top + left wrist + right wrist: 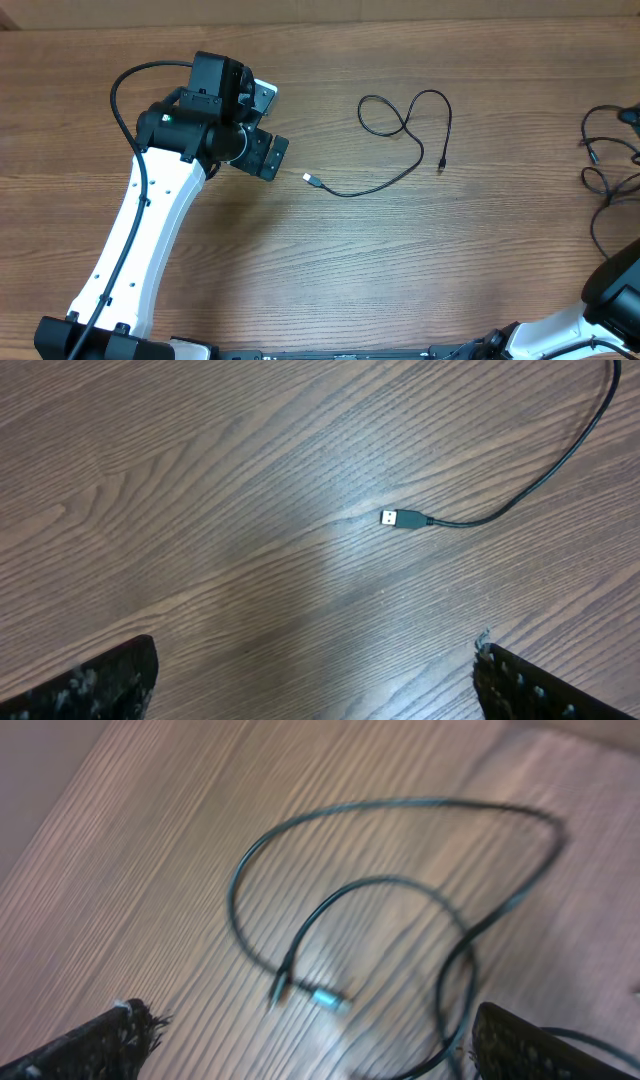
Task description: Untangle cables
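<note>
Your left hand (310, 675) hangs spread above the silvery plug (400, 518) of the looped cable (404, 131) in the middle of the table (330, 280), and your right hand (315, 1025), also spread and empty, hangs over the second cable (430, 803) at the right edge.

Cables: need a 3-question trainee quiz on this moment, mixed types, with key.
1. True or false: the left end effector grips the silvery plug.
2. In the overhead view, where is the second cable? A) at the right edge of the table B) under the left arm C) inside the left end effector.
3. Fill in: in the right wrist view, the plug tip among the loops is ___ coloured.
Key: 1 false, the plug lies on the table ahead of the open end effector; 2 A; 3 teal.
</note>
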You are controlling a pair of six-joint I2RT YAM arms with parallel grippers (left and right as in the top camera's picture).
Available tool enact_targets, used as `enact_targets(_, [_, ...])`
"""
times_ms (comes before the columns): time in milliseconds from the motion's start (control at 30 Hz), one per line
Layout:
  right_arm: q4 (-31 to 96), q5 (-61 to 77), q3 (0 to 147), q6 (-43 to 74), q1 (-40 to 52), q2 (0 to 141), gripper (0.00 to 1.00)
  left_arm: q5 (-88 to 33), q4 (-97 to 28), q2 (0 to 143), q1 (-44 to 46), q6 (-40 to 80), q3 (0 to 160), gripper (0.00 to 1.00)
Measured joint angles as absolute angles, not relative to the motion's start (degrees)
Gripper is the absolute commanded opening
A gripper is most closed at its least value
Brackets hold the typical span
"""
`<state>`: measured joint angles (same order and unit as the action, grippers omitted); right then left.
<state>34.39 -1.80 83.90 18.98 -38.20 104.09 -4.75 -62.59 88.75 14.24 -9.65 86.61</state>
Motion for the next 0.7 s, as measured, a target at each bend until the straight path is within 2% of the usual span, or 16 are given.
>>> enact_targets(400, [39.7, 18.5, 83.9, 15.4, -36.9, 104.1, 1.0, -4.8, -62.6, 88.8, 14.2, -9.6, 86.6, 1.0])
enact_targets(533, [40.3, 21.1, 83.9, 15.3, -32.3, 104.1, 1.0, -4.8, -62.6, 88.8, 14.3, -9.6, 86.6, 1.0])
enact_targets(700, [42.1, 24.2, 83.9, 15.1, -21.4, 104.1, 1.0, -4.8, -62.6, 88.8, 14.2, -9.6, 86.6, 0.99])
